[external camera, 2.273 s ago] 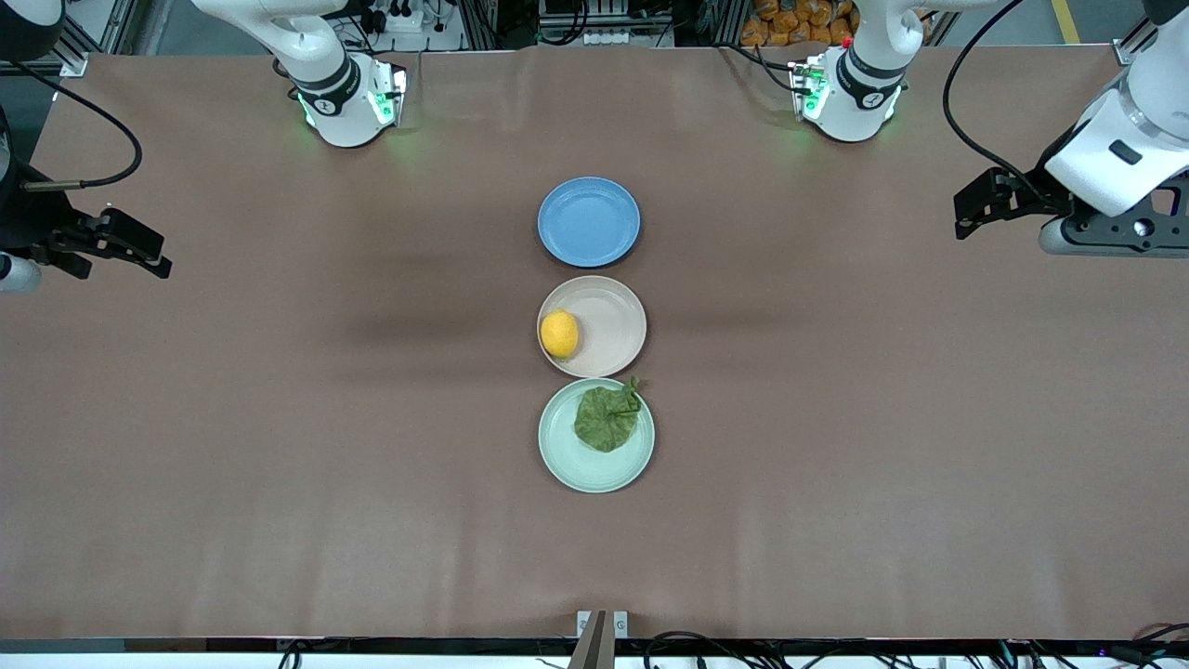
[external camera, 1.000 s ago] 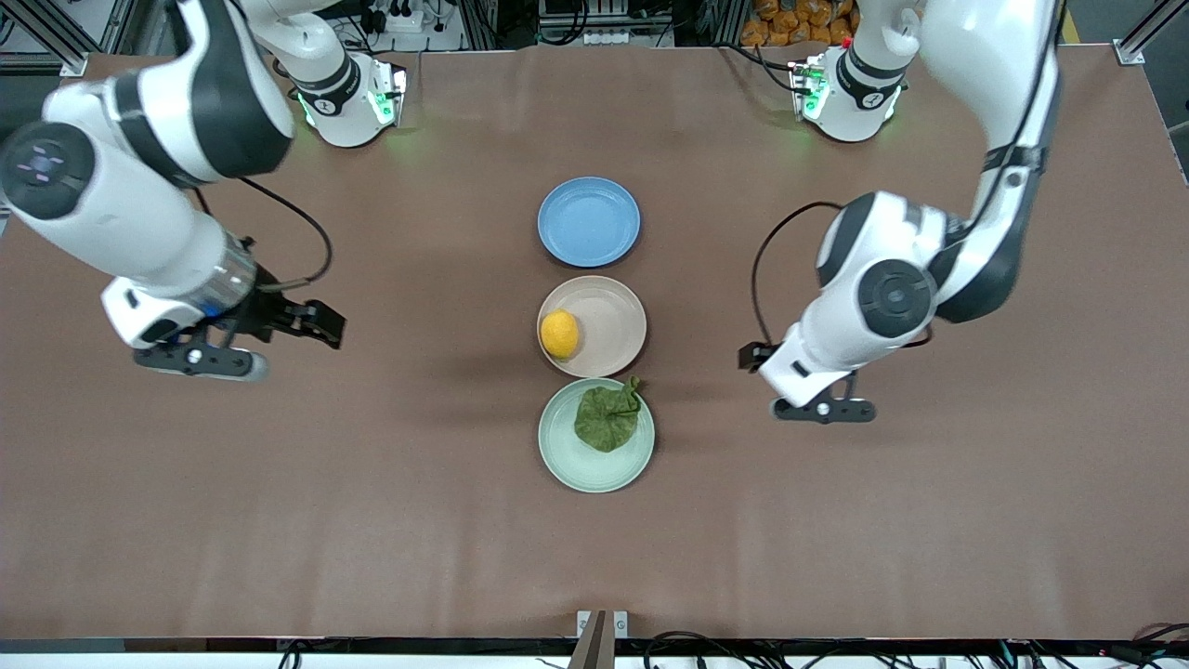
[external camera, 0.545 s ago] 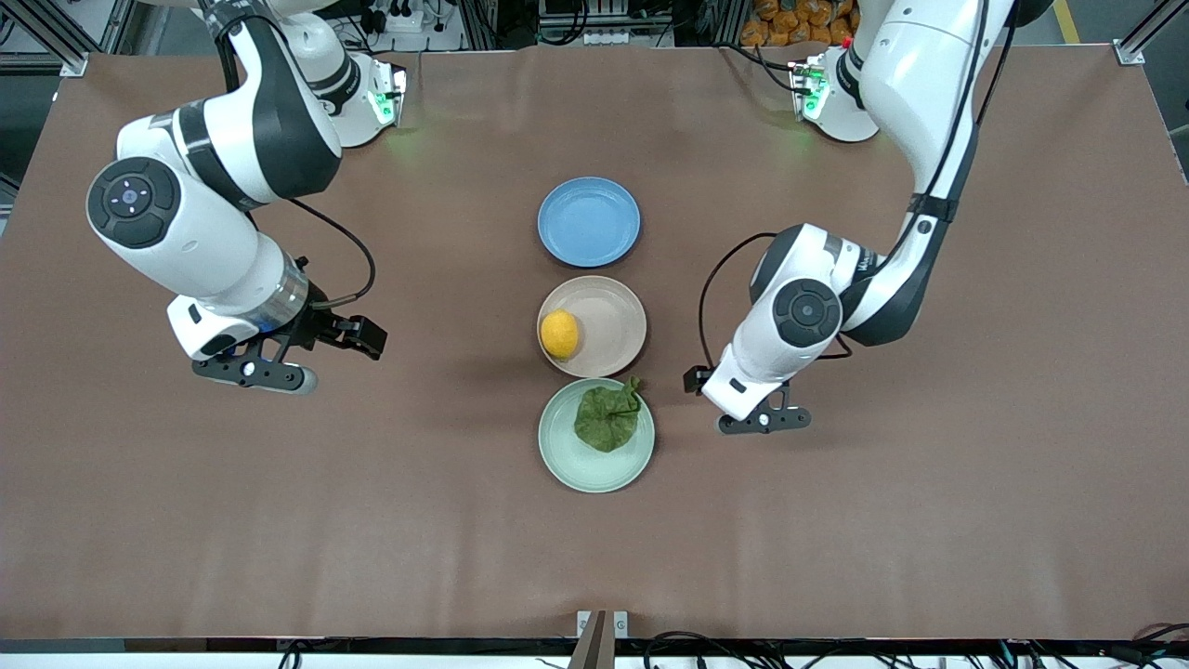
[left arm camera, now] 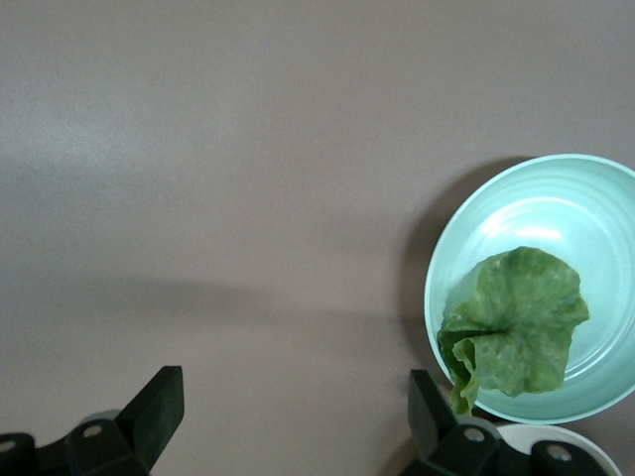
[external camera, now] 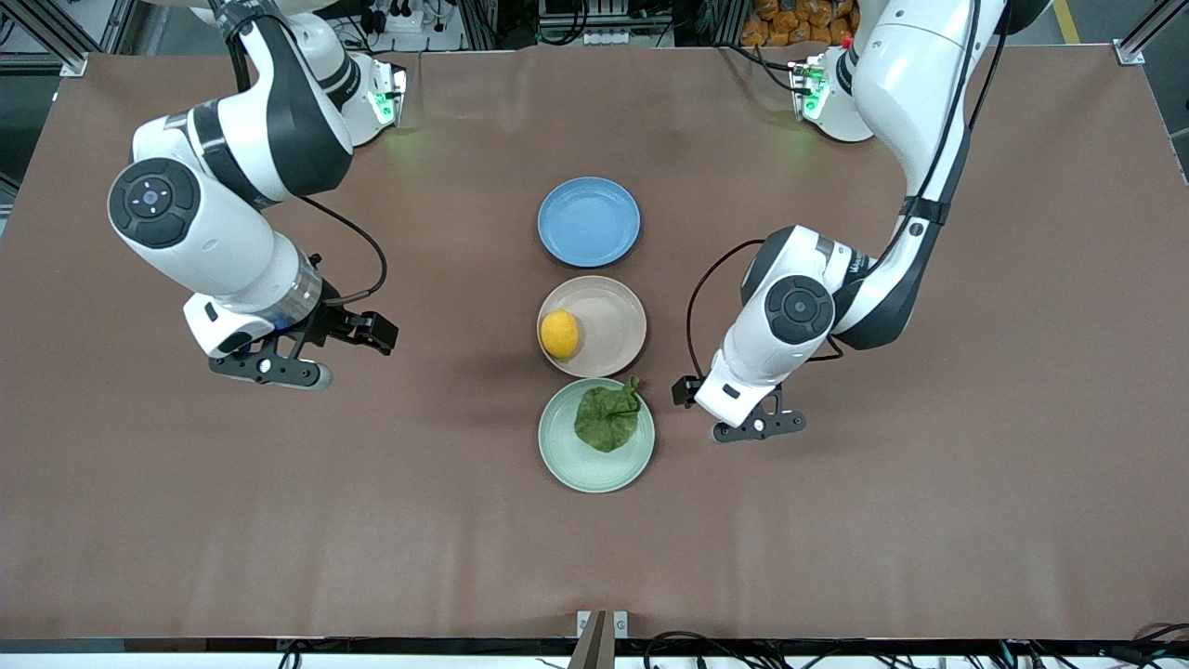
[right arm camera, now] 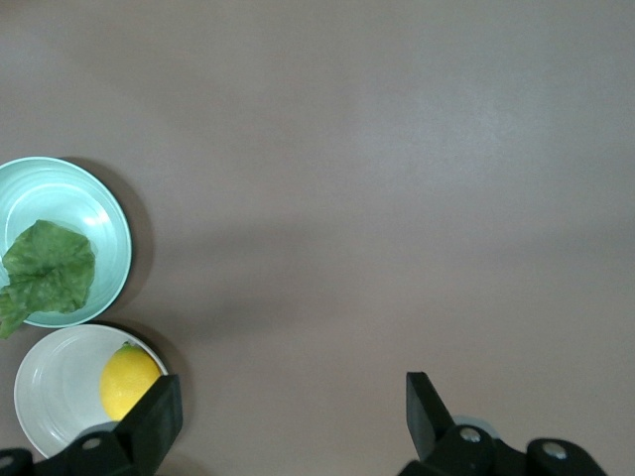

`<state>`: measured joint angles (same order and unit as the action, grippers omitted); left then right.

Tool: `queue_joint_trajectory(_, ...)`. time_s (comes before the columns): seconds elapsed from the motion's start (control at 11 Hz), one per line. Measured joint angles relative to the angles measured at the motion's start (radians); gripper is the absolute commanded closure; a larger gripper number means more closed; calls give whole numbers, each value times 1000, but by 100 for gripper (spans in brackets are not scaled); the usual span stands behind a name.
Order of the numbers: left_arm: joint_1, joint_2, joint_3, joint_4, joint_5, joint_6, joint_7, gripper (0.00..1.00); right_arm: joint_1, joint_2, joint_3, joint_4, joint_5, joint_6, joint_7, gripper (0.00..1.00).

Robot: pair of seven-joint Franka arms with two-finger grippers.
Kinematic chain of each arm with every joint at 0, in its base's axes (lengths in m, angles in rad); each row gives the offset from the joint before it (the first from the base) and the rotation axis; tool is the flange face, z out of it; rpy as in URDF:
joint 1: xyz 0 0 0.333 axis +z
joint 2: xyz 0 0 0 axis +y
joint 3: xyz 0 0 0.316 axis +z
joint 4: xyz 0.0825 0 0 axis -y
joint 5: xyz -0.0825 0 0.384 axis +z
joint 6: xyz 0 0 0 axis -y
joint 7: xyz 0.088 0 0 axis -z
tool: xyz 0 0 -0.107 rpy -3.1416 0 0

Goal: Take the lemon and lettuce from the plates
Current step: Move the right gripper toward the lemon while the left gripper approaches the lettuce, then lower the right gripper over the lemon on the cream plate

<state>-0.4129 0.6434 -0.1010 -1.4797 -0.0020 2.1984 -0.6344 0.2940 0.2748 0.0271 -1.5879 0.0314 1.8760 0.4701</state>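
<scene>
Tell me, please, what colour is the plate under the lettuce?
Pale mint green plate, holding the dark green lettuce; clearest in the left wrist view.

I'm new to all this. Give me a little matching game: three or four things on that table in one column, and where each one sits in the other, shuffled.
Things:
1. lemon
2. lettuce
3. blue plate
4. left gripper

Places:
A. nothing on it, nearest the robots' bases
B. on the mint green plate
C. over bare table beside the mint green plate
D. on the beige plate

Pairs: 1-D, 2-B, 3-A, 4-C
</scene>
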Motion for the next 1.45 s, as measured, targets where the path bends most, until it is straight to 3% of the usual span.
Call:
queue_joint_trajectory(0.82, 7, 0, 4, 17, 0, 0, 0, 0, 76, 36, 30, -15, 0, 30, 106, 0)
queue_joint_trajectory(1.18, 7, 0, 4, 17, 0, 0, 0, 0, 136, 55, 81, -131, 0, 209, 290, 0)
queue_joint_trajectory(1.45, 7, 0, 5, 17, 0, 0, 0, 0, 210, 101, 91, -162, -1, 271, 404, 0)
